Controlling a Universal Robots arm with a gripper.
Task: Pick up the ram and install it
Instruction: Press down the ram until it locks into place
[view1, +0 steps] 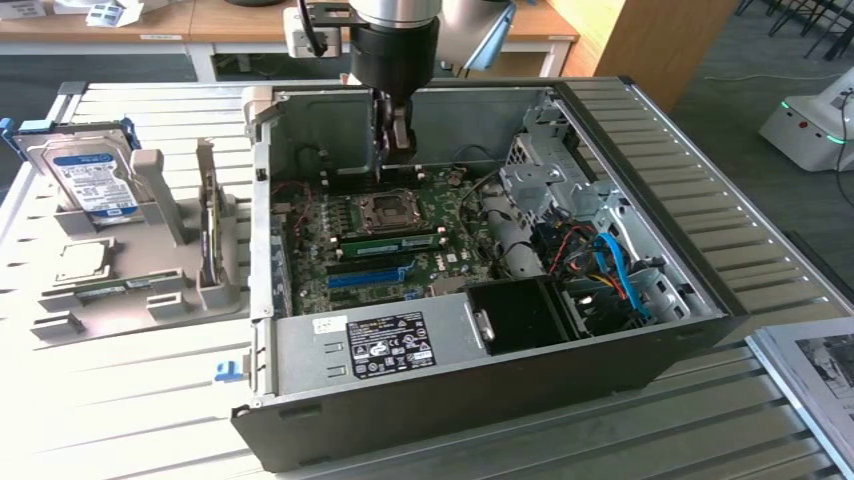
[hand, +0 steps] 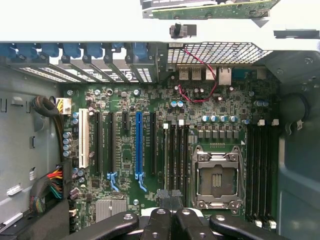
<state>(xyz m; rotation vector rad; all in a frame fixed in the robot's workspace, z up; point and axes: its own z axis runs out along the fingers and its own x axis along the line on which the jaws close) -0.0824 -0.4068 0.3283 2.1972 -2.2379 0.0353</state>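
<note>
Exterior view: strong light from exterior view's left, slatted table (view1: 134, 400) blown out to near white, hard drive (view1: 91, 178) label washed pale. Computer case (view1: 441, 400) front panel dark, interior shaded but readable. Background desks softer. Wrist view: case wall (hand: 150, 25) overexposed, detail lost in glare. Motherboard (hand: 150, 100) evenly lit, sharp; blue slot (hand: 139, 145) crisp. Gripper (hand: 167, 220) fingers close to lens, slightly soft, dark.

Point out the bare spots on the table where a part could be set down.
Free: slatted table in front of the grey holder stand, beside the open computer case. Crowded: the stand holds a hard drive; the gripper hangs inside the case.
</note>
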